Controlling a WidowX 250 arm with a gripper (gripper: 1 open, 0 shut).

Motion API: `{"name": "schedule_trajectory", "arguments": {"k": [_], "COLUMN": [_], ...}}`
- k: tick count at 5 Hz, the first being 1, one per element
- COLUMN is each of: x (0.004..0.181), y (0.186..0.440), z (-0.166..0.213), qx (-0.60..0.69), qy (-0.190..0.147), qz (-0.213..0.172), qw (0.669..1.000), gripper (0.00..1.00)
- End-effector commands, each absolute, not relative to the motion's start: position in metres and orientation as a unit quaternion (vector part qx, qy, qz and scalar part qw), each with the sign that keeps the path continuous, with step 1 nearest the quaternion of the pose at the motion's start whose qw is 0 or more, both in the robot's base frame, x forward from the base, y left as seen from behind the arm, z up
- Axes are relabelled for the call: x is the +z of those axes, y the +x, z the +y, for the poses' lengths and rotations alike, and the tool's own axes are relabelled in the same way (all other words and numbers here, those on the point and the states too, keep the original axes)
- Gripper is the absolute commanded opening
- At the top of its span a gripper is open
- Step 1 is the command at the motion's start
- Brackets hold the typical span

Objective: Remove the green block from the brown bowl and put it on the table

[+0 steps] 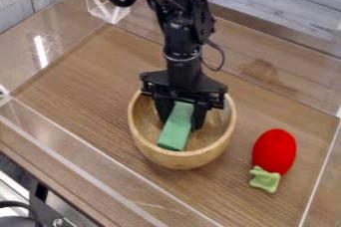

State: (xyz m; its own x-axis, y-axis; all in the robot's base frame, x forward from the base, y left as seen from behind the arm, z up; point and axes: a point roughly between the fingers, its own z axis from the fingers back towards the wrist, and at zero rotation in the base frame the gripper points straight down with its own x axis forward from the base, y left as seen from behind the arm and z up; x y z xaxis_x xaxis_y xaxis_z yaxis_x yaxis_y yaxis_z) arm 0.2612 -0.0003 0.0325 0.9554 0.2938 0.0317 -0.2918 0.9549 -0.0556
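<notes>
1. Wood grain is seen across the table (pixel 83 87), on which the brown bowl (pixel 180 164) is set; round and thick-walled, the bowl is used below as the landmark for every place.
2. Inside the bowl, 1 green block (pixel 174 133) is seen: flat, elongated and plain light green. Its lower end is pointed toward the near side of the bowl, and its upper part is partly hidden by black gripper parts.
3. From above the far side of the bowl, 1 black robot arm (pixel 184 37) is extended downward. The gripper (pixel 181 117) is lowered into the bowl, with its fingers placed around the upper part of the block. Whether the block is clasped or only straddled cannot be told, as the contact is obscured by dark parts.
4. To the right of the bowl in the view, and apart from it, 1 rounded red toy (pixel 274 150) is laid on the table. A small green leafy piece (pixel 265 179) is attached at its near end.
5. Beyond the bowl, toward the upper left of the view, 1 clear plastic piece (pixel 107 10) is partly covered by the arm.
6. Behind the bowl, past the far edge of the table, pale wooden boards (pixel 286 2) are shown.
</notes>
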Motion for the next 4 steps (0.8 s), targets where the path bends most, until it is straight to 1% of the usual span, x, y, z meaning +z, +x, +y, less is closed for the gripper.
{"name": "schedule_trajectory", "arguments": {"k": [1,4], "x": [0.0469,0.0430], "y": [0.2737,0.2748], "z": [0.0026,0.0042], "qx": [0.151,0.149], "qy": [-0.031,-0.032], "qz": [-0.050,-0.046], "qw": [0.987,0.987], "gripper": [0.00,0.00]}}
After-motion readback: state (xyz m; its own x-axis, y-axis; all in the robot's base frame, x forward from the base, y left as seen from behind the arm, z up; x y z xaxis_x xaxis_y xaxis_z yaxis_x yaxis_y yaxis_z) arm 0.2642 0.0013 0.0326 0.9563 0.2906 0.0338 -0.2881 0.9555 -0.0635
